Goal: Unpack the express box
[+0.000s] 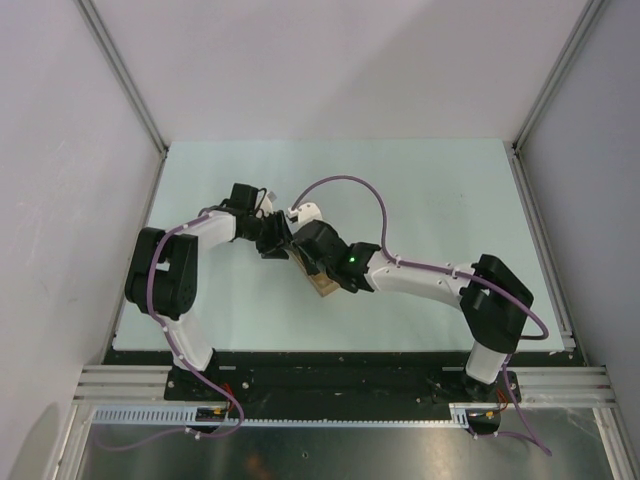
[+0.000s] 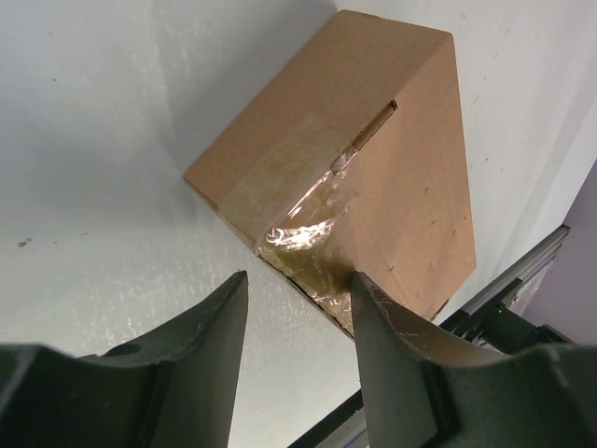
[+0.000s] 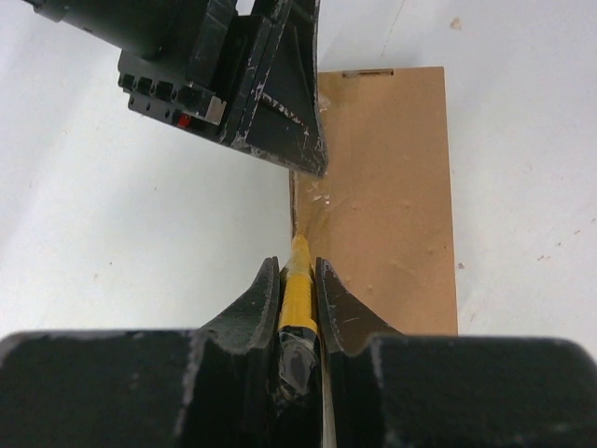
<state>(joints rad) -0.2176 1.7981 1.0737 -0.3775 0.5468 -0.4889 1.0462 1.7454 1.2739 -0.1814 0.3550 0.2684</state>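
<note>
The small plain brown cardboard express box (image 3: pixel 392 205) lies on a broad face near the middle of the pale green-white bench (image 1: pixel 400 190). From above, most of it is hidden under the two wrists that meet over it. Its lid is shut. The upward face is bare, unprinted card with a few light specks and scuffs. A band of clear tape (image 2: pixel 298 177) crosses the narrower side face that is turned toward the left arm (image 1: pixel 215 228). The tape wraps over the edge onto the broad face, where it is crinkled and glints. A short dark slot (image 2: pixel 373 126) is cut at the edge where those two faces meet.

In the right wrist view the long axis runs straight away from the camera, in line with the right arm (image 1: pixel 420 280) and its reach. From above, the visible tan part lies on a diagonal, its far end toward the left and its near end toward the right.

The right jaws are pressed together on a slim yellow utility knife (image 3: pixel 297 289). The knife points forward, with its tip at the left long edge of the box beside the tape.

The left jaws stand apart with nothing clamped between them. They are aimed at the taped corner, and one black fingertip (image 3: pixel 303 140) sits at that same long edge. Whether it touches the card cannot be told.
</note>
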